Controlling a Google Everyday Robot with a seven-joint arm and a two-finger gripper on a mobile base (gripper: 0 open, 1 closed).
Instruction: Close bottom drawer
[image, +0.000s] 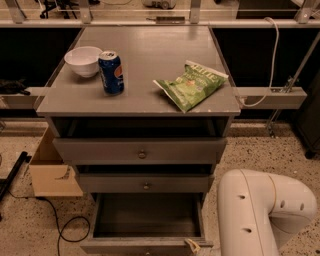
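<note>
Three grey cabinet drawers sit under the grey tabletop (150, 60). The deep grey bottom drawer (145, 220) is pulled out toward the camera, its front running side to side. It looks stiff and heavy; push its flat front. The pale tool (192, 245) is at its right end; open or closed, I cannot tell.

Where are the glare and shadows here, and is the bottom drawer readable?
Camera view: warm, dim cast overall, with soft glare on the far part of the cabinet top. The open bottom drawer is shadowed inside, but its floor and walls are readable. The end effector is at the drawer's front right corner, near the bottom edge, beside the bright white arm.
</note>
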